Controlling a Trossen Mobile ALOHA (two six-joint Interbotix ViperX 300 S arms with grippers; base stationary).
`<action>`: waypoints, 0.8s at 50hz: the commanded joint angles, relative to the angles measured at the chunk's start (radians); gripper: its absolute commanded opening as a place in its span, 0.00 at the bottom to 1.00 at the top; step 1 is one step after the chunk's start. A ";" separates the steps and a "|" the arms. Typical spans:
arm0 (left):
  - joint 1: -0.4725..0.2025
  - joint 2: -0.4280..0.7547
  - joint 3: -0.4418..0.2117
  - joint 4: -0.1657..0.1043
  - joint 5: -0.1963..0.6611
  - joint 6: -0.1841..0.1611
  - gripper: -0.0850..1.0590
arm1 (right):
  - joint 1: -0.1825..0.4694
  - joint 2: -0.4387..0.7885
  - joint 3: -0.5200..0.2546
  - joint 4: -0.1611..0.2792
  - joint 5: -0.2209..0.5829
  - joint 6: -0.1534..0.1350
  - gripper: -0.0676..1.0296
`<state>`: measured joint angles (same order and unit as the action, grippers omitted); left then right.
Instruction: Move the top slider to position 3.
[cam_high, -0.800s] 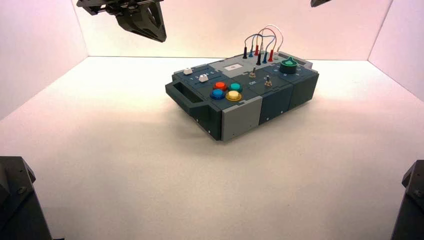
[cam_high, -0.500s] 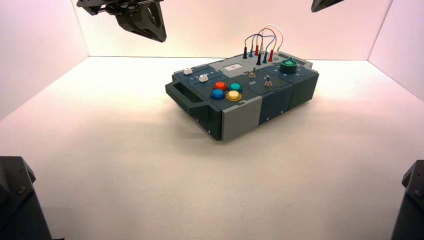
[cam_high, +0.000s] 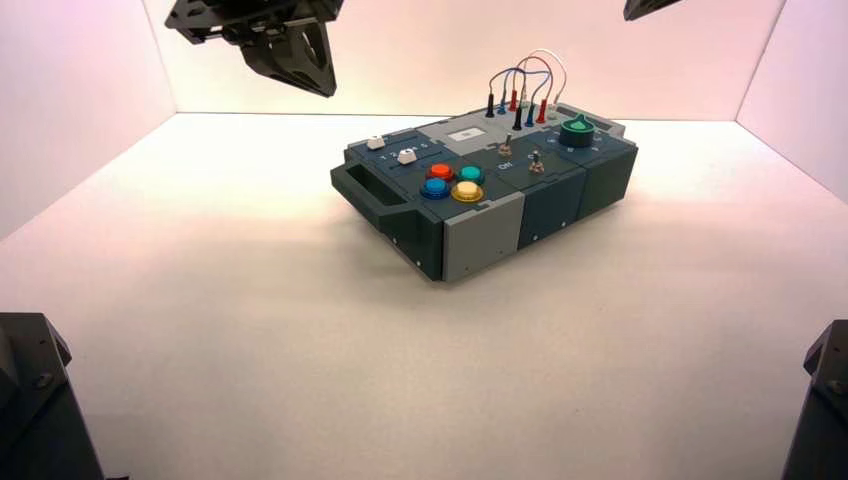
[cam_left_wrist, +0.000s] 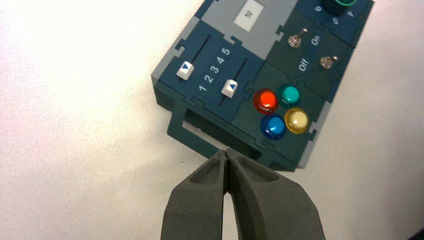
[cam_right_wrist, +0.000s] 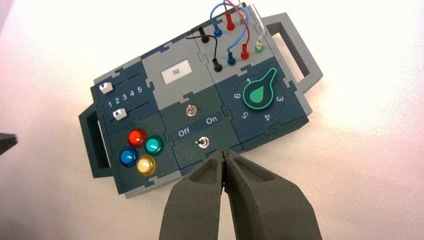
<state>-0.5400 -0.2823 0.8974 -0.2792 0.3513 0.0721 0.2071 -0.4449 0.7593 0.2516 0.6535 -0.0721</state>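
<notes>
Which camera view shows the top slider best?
The left wrist view: the white cap sits large, unobstructed, with its dark track and the printed 1 to 5 beside it. The right wrist view has cap, track and numerals too, but smaller; the high view shows the cap small.

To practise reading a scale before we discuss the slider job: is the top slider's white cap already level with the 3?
No, the top slider sits near the 1.

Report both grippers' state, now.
Left gripper: closed, jaws together, holding nothing, short of the box's handle in its wrist view.
Right gripper: closed, empty, at the box's edge in its wrist view.
</notes>
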 joint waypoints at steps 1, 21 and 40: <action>0.015 0.020 -0.048 0.003 -0.018 0.003 0.05 | 0.008 -0.023 -0.032 0.003 -0.005 -0.002 0.04; 0.041 0.186 -0.138 0.021 -0.015 0.020 0.05 | 0.023 -0.009 -0.063 0.006 0.008 0.002 0.04; 0.052 0.347 -0.261 0.023 0.000 0.028 0.05 | 0.023 -0.009 -0.049 0.006 0.009 0.006 0.04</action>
<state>-0.4985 0.0629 0.6811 -0.2577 0.3543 0.0936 0.2240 -0.4449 0.7271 0.2531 0.6657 -0.0675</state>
